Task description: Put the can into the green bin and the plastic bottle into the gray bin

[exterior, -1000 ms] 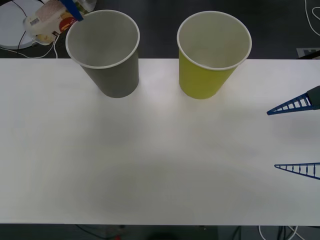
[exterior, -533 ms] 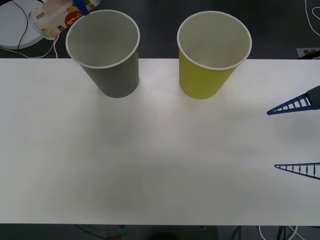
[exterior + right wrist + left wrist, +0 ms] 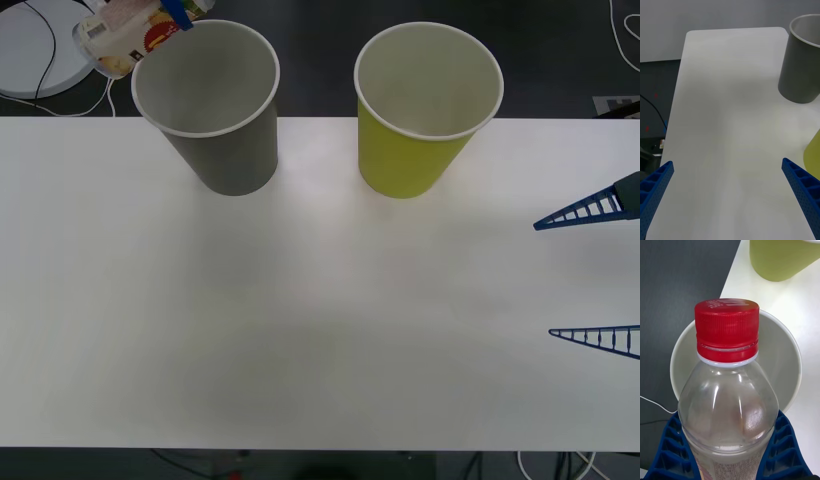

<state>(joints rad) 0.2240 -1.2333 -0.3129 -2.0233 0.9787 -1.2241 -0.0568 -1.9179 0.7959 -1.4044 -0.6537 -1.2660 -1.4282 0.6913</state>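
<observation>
White table [image 3: 320, 300]; left end effector [image 3: 730, 450] apparently grips plastic bottle [image 3: 728, 390].

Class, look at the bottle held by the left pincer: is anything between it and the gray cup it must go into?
Nothing visible. The left pincer holds the bottle cap-up over the gray cup, whose open mouth looks empty. The right pincer waits open, far off.

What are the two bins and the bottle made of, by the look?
The gray bin and the green bin: likely matte paper, white inside, rolled rims. The plastic bottle: clear glossy plastic with highlights, ridged red cap, held in the left gripper.
</observation>
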